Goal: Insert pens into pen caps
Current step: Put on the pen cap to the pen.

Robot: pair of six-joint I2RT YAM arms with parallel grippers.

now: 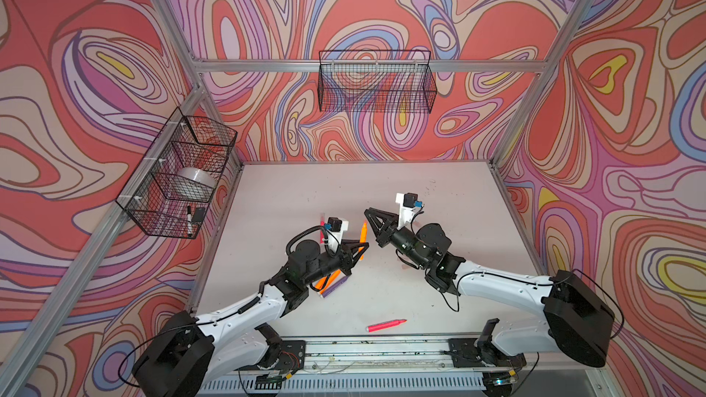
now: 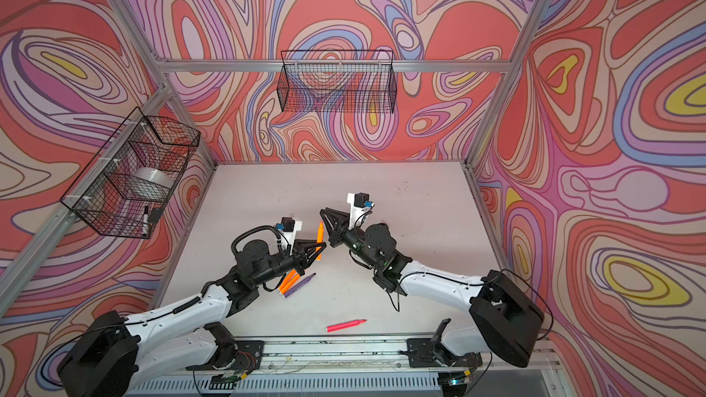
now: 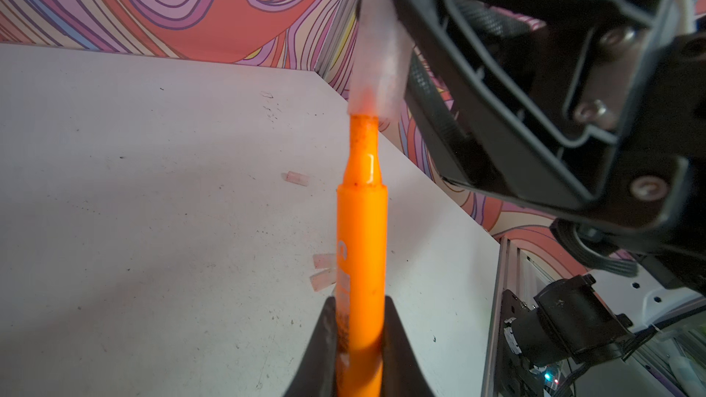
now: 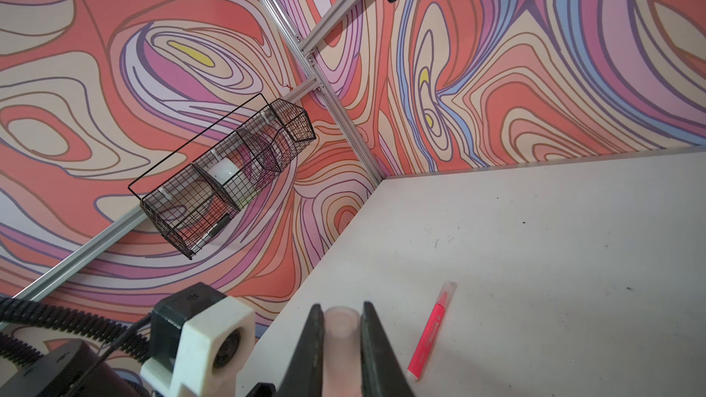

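**orange pen and cap held tip to mouth**

the left gripper was seen pressed onto the barrel of an orange pen, the two fingers flat against its sides. the pen was neon orange and slim, stepped down at a shoulder to a narrower neck, with dark smudges on the neck and the lower barrel. in both top views it was held nearly upright above the table, between the two arms.

the right gripper was closed onto a cap, a short, pale, translucent tube pinched between its fingers. the pen's tip was set at the cap's open mouth, and an orange tinge was visible through the cap's lower end. how far the tip was seated could not be told.

three loose caps were seen lying on the table past the pen, two of them close together. under the left arm, further orange pens and a purple pen were laid side by side. a pink pen was left uncapped near the front edge. a second, capped pink pen lay on the table beyond the left arm.
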